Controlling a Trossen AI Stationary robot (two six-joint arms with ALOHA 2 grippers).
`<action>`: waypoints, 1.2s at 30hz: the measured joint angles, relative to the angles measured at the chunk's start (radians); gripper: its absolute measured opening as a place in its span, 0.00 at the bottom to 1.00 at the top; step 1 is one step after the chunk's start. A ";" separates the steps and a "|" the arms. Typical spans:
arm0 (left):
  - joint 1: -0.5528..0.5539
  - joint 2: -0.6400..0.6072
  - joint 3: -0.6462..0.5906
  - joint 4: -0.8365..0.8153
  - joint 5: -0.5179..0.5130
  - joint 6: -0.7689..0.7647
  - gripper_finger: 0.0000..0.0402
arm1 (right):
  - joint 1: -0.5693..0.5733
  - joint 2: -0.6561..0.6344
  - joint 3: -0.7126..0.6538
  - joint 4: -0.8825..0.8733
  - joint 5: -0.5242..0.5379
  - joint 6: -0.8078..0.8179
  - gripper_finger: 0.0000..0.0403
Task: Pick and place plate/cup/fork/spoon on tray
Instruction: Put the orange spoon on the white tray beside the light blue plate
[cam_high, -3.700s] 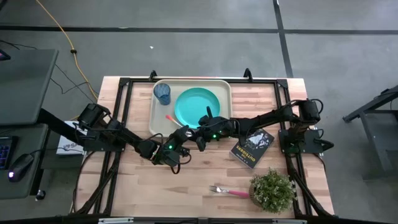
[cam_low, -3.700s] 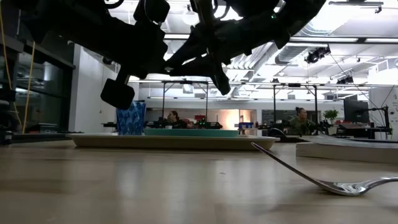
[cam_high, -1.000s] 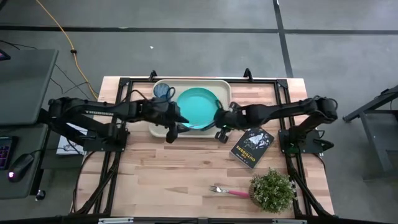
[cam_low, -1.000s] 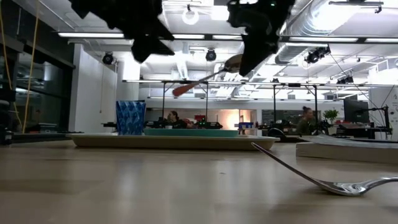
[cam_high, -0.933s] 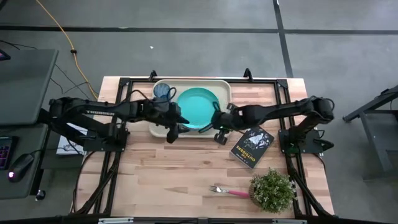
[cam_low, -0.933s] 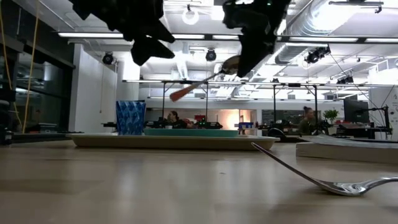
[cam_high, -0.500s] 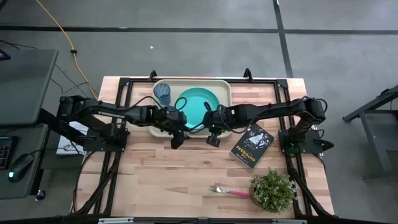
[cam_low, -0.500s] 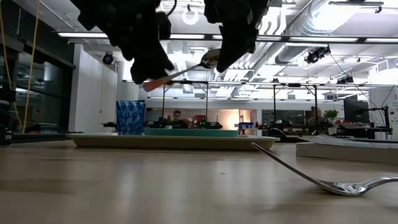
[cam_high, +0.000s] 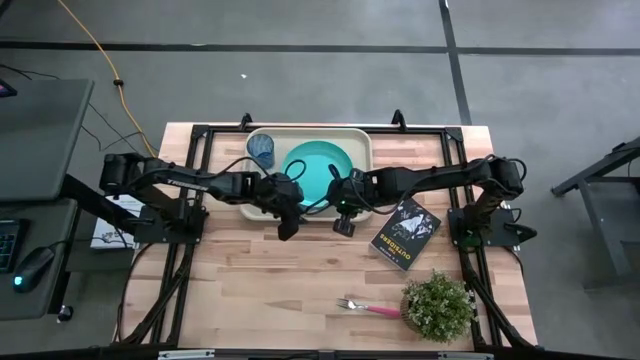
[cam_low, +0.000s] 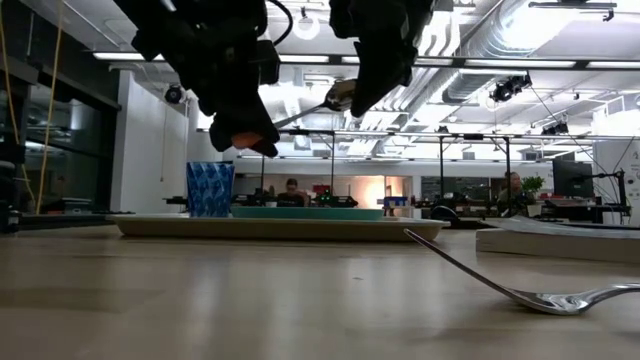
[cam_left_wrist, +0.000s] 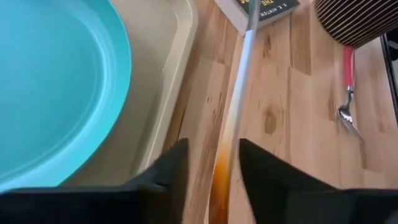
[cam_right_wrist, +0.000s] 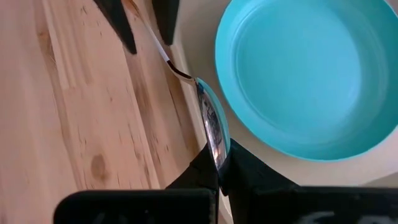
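The spoon (cam_low: 305, 112) hangs in the air over the tray's near rim (cam_right_wrist: 186, 118), its silver bowl (cam_right_wrist: 211, 124) in my shut right gripper (cam_right_wrist: 219, 163). My left gripper (cam_left_wrist: 212, 144) is open, a finger on either side of the orange handle end (cam_left_wrist: 222, 174); I cannot tell whether they touch it. The turquoise plate (cam_high: 318, 172) and blue cup (cam_high: 262, 151) sit on the cream tray (cam_high: 362, 140). The fork (cam_high: 368, 308) lies on the table near the front edge. My right gripper pinches the spoon's bowl (cam_right_wrist: 214, 144) between its two fingertips. The fingers slant down from the table's right side. The spoon is lifted clear of tray and table, its handle (cam_low: 290, 117) pointing toward the table's left and drooping a little below the bowl.
A black book (cam_high: 405, 235) lies on the table right of the grippers, and a potted plant (cam_high: 437, 307) stands beside the fork at the front right. Bare wood stretches across the front left.
My right gripper has carried the spoon a little toward the table's left edge, bowl still in its fingers. My left gripper has come down and toward the near edge until its fingers stand around the orange handle end.
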 joint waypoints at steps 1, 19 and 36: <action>0.001 -0.006 0.000 0.000 0.000 0.001 0.24 | 0.000 0.000 0.000 -0.003 0.000 0.000 0.00; 0.056 -0.052 0.005 -0.110 -0.027 0.093 0.00 | -0.009 0.000 0.002 -0.031 -0.022 0.027 0.07; 0.104 -0.620 -0.511 0.185 -0.180 -0.118 0.00 | 0.001 -0.003 0.000 -0.358 0.237 0.147 0.49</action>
